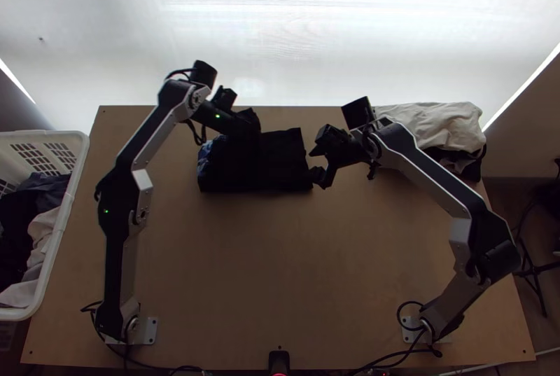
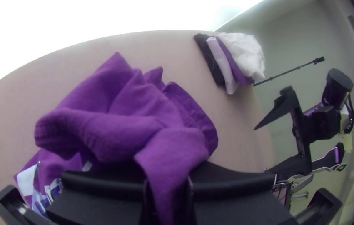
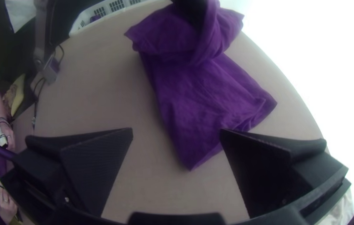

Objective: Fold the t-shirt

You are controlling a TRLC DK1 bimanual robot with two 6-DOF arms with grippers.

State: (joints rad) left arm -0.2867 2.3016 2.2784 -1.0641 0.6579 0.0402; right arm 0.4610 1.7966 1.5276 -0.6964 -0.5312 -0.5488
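T-shirt [image 1: 280, 159]: one, at my table's [image 1: 266, 271] eleven o'clock, partly flat, nine-o'clock end bunched
Left gripper [image 1: 241, 124]: one, pinching that bunched cloth
Right gripper [image 1: 315, 164]: one, wide apart, near the shirt's three o'clock
Clothes pile [image 1: 437, 124]: one, two o'clock
Basket [image 1: 64, 225]: one, nine o'clock

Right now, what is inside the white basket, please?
The white basket holds bunched dark clothes and pale clothes. What lies beneath them is covered, so I cannot tell.

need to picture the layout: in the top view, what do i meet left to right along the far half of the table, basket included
Laundry basket, t-shirt, right gripper with its jaws open, pile of clothes.
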